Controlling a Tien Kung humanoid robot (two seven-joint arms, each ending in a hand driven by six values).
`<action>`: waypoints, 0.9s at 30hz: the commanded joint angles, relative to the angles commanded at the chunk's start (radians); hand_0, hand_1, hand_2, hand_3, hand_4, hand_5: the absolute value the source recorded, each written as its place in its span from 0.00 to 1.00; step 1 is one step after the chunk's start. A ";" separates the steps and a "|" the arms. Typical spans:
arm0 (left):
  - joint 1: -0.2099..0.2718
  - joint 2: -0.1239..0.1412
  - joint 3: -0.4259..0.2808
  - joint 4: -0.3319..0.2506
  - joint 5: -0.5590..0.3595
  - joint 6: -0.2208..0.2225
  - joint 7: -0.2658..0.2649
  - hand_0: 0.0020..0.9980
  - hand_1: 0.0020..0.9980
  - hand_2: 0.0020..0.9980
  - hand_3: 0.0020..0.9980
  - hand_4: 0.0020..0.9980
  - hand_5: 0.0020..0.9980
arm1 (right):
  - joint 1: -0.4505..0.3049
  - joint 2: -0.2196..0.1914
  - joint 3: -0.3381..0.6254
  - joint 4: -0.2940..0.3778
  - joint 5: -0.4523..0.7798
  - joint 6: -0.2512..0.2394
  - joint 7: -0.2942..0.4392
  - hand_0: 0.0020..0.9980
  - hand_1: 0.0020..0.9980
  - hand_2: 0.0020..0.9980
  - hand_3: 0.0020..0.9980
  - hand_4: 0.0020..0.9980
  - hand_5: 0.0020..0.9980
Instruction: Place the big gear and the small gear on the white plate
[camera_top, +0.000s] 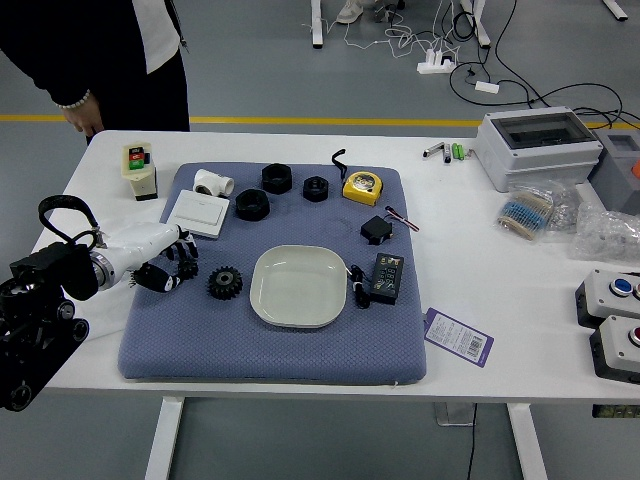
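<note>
My left hand (179, 262) reaches in from the left over the blue mat (270, 360), its fingers and thumb closed around the small gear (188, 269), which they partly cover. The small gear is still at mat level. Just right of it lies the big gear (225, 283), black and toothed, flat on the mat. The white plate (298, 287) sits right of the big gear, bare inside. My right hand is out of view.
Behind the hand lie a white box (199, 214) and black rings (252, 205). Right of the plate are a black adapter (387, 278) and a cable. A tape measure (362, 187) lies farther back. A person stands at the far left, hands off the table.
</note>
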 joint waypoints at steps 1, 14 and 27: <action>0.000 0.000 0.001 0.001 -0.001 0.000 0.000 0.49 0.50 0.55 0.58 0.52 0.00 | 0.000 0.000 0.000 0.000 0.000 0.000 0.000 0.61 0.62 0.72 0.53 0.73 0.70; -0.002 -0.003 0.001 -0.002 -0.012 -0.007 0.003 0.45 0.49 0.53 0.58 0.47 0.00 | 0.003 0.000 0.001 0.000 0.000 0.000 0.000 0.61 0.62 0.72 0.53 0.73 0.70; 0.017 -0.001 -0.063 -0.049 -0.049 -0.010 0.022 0.44 0.48 0.52 0.57 0.44 0.00 | -0.002 0.002 -0.001 -0.001 0.002 0.000 0.001 0.61 0.62 0.72 0.53 0.73 0.70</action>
